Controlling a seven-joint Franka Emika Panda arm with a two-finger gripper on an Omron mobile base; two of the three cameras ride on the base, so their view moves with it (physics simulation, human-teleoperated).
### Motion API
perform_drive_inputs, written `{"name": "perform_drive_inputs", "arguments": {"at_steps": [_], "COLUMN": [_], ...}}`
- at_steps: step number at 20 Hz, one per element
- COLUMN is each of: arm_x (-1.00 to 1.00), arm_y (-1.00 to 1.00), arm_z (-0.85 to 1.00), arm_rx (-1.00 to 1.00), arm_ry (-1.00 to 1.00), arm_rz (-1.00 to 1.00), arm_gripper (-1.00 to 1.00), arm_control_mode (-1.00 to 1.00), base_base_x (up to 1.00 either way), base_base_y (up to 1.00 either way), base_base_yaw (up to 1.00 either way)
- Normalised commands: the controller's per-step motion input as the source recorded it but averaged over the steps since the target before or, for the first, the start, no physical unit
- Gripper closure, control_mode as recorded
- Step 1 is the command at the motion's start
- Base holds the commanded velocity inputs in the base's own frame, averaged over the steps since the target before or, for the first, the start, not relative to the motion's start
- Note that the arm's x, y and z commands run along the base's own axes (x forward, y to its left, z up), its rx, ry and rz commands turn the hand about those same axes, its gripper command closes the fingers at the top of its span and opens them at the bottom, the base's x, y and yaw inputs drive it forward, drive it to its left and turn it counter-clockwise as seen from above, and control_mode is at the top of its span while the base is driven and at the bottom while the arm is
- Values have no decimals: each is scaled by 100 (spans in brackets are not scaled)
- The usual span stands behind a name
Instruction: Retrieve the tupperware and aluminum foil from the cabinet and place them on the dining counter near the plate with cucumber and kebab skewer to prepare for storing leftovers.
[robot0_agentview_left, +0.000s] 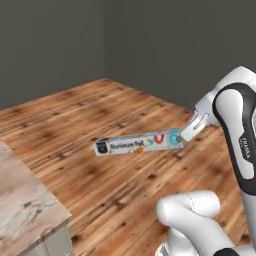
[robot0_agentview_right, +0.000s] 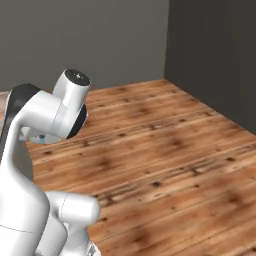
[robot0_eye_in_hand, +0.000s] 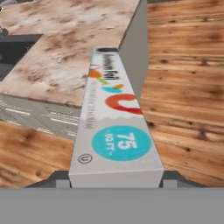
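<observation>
1. At the far left of the left base view, a corner of the dining counter (robot0_agentview_left: 25, 200) shows, its pink-brown marbled top sitting above a pale side panel.
2. Right of it, over the wooden floor (robot0_agentview_left: 90, 125), the aluminum foil (robot0_agentview_left: 137, 142) carton hangs roughly level in the air, well apart from the counter corner. Its black end panel points left, and the red and teal marks sit at its right end.
3. The gripper (robot0_agentview_left: 186, 134) meets the carton at that right, teal-marked end, with the white arm (robot0_agentview_left: 235, 130) rising behind it on the right.
4. In the hand view the aluminum foil (robot0_eye_in_hand: 114, 131) runs lengthwise away from the camera, its near end lodged between the two dark finger tips, one at each bottom corner of the box. The jaws are clamped on the carton's sides.
5. Beyond the carton in that view lies the dining counter (robot0_eye_in_hand: 65, 48), with a dark sink (robot0_eye_in_hand: 15, 50) recess at the left and wooden floor (robot0_eye_in_hand: 188, 87) on the right.
6. In the right base view the arm (robot0_agentview_right: 45, 120) stands at the left, before the lighter grey wall (robot0_agentview_right: 215, 55).
</observation>
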Motion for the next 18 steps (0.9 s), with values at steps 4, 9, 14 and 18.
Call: {"name": "perform_drive_inputs", "arguments": {"at_steps": [4,9,14,18], "arm_x": [0,0,0,0], "arm_y": [0,0,0,0], "arm_z": [0,0,0,0], "arm_rx": [0,0,0,0], "arm_ry": [0,0,0,0], "arm_rz": [0,0,0,0], "arm_gripper": [100,100,100,100], "arm_control_mode": [100,100,100,100], "base_base_x": [100,100,100,100], "base_base_y": [-30,-33,-54,-76], "base_base_yaw": [72,72,63,52]}}
